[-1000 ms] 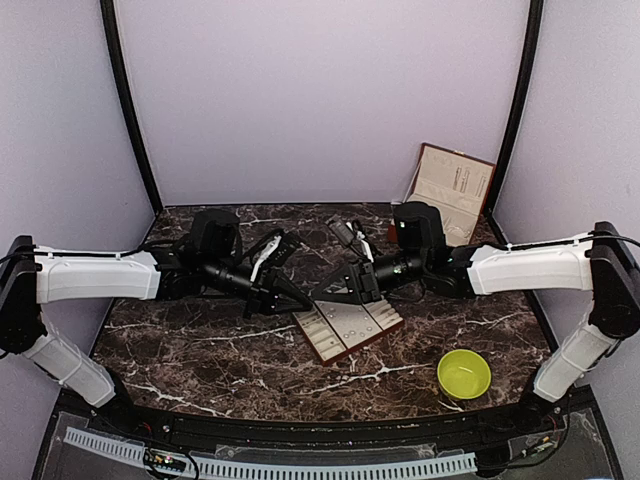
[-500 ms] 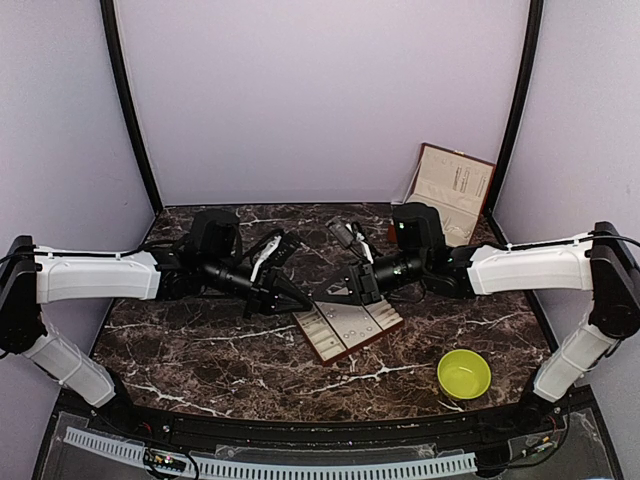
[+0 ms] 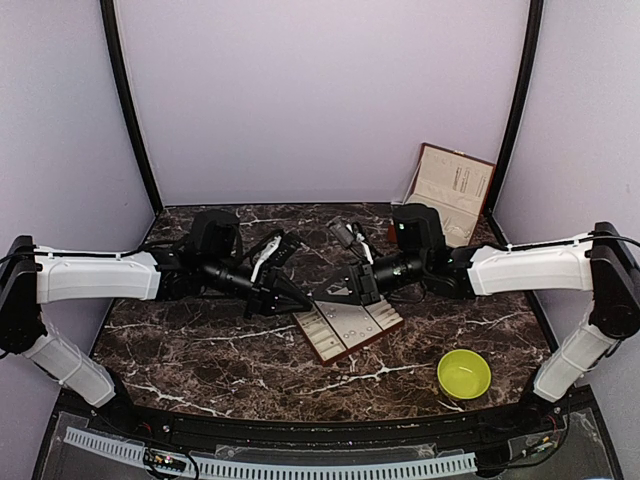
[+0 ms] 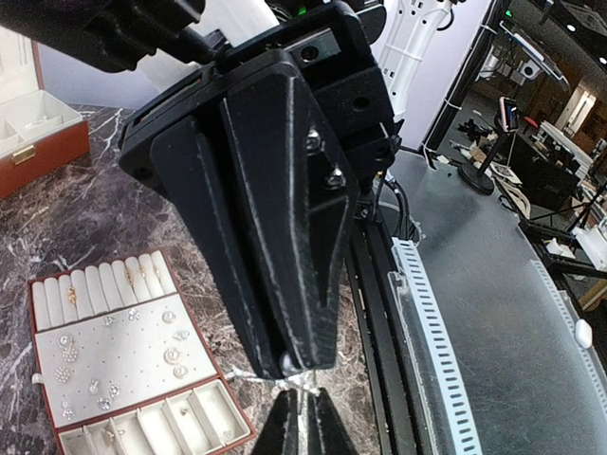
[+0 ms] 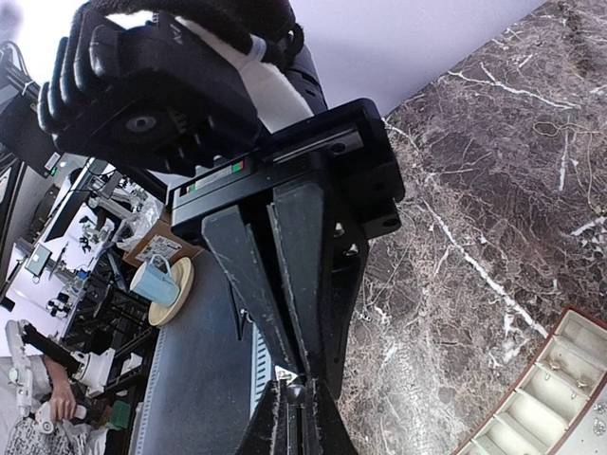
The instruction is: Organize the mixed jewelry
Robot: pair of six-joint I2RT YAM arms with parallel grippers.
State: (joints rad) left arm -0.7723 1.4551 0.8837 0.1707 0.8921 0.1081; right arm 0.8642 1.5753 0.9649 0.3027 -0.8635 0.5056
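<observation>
**Both grippers tip to tip, just in front of the tray**

The left gripper (image 3: 303, 297) and right gripper (image 3: 322, 295) meet nose to nose high over the table (image 3: 200, 350), each with its jaws pressed together. In the left wrist view a thin silvery chain (image 4: 308, 385) shows as a strand at the meeting tips — which gripper has hold of it cannot be told. The tray (image 3: 320, 350) lies flat below and behind the tips, set askew to the table's near edge. Small studs (image 4: 64, 349) sit on its cream centre panel, with more tiny pieces in the roll slots and the end compartments. The bowl (image 3: 464, 373) stands at the right front, well apart from the tray. The box (image 3: 452, 185) leans open at the back right.
</observation>
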